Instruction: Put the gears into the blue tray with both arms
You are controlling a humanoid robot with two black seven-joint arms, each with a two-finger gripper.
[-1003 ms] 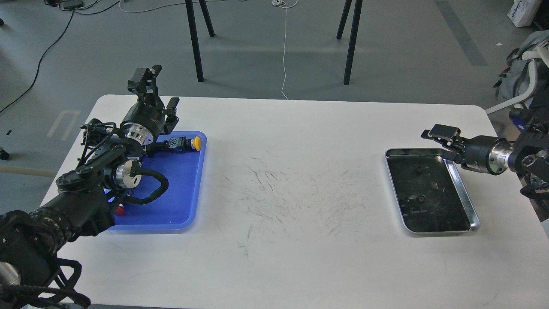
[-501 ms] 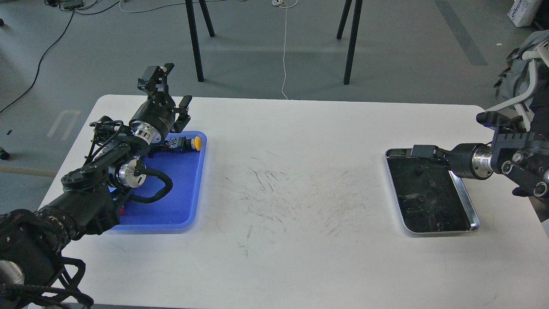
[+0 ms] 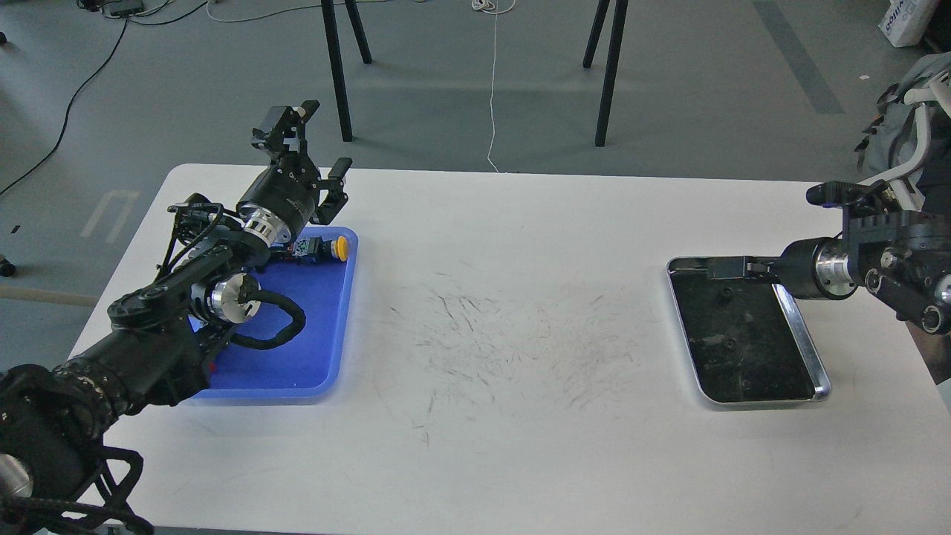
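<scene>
The blue tray (image 3: 312, 349) lies at the table's left, partly under my left arm. My left gripper (image 3: 325, 137) hangs above the tray's far edge, open, with nothing between its fingers. Two small dark gears (image 3: 724, 292) (image 3: 730, 343) lie on the dark bottom of the silver tray (image 3: 811, 357) at the right. My right gripper (image 3: 732, 266) reaches in from the right, low over that tray's far end. It is seen edge-on and dark, so its fingers cannot be told apart.
A push-button switch with a yellow cap (image 3: 338, 247) lies in the blue tray's far right corner. A red cap (image 3: 214, 365) peeks out beside my left arm. Black stand legs (image 3: 338, 82) rise behind the table.
My left gripper has risen and moved right. My right gripper has dropped and turned, now pointing steeply down over the silver tray's far end.
</scene>
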